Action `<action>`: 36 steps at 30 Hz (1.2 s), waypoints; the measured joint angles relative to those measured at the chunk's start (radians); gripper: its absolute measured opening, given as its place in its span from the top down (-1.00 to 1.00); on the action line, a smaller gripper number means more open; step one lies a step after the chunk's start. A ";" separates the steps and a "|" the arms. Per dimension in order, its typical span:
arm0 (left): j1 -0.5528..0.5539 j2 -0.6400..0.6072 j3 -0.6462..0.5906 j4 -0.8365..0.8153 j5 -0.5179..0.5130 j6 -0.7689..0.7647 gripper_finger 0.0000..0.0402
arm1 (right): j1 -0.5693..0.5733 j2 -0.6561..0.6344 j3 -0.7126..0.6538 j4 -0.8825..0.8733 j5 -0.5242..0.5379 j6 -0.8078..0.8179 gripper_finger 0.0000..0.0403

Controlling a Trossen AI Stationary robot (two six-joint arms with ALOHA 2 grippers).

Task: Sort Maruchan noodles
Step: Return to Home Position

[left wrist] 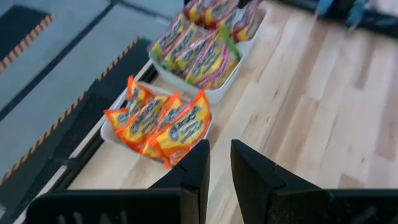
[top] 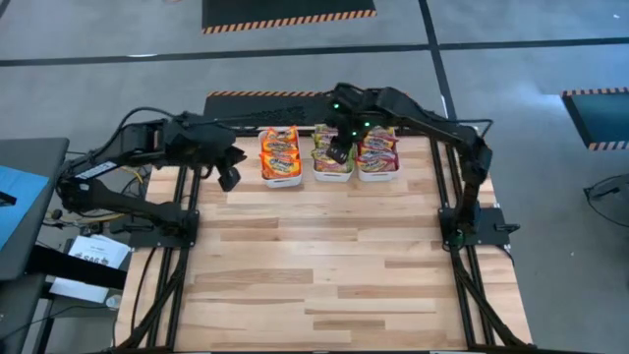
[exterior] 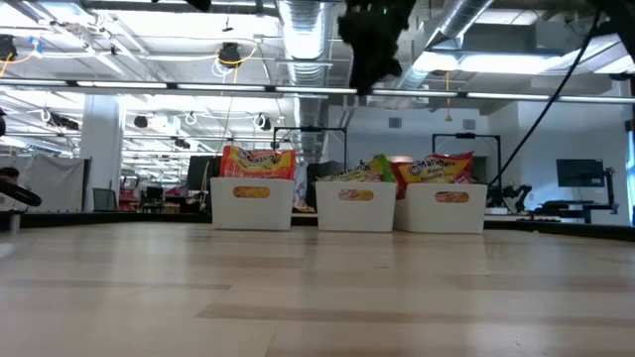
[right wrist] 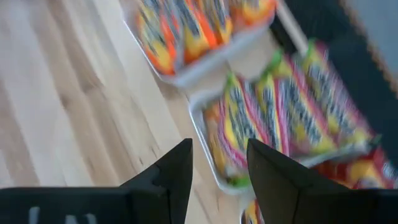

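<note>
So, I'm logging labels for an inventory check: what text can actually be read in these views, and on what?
"Maruchan": on the red packet standing in the right white bin, low view.
Smaller print below it: too blurred to read.
Print on the orange packets and green packets: blurred in every view, unreadable.
Front labels on the three bins: too small to read.

The pale wooden-plank counter (top: pixel 314 265) carried three white rectangular plastic bins, upright in a row toward its back edge. The left bin (exterior: pixel 252 206) stood a little apart from the centre bin (exterior: pixel 355 210). The right bin (exterior: pixel 451 210) sat just beside the centre one.
</note>
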 joint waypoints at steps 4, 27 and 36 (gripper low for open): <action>-0.033 -0.111 -0.122 0.116 -0.002 -0.020 0.74 | 0.032 -0.060 -0.006 0.085 -0.002 -0.017 0.13; -0.155 -0.882 -1.007 0.782 0.106 -0.057 0.74 | 0.195 -0.389 -0.680 0.872 -0.081 0.158 0.13; -0.154 -1.106 -1.165 0.778 0.143 -0.014 0.74 | 0.220 -0.414 -0.706 0.962 -0.099 0.324 0.13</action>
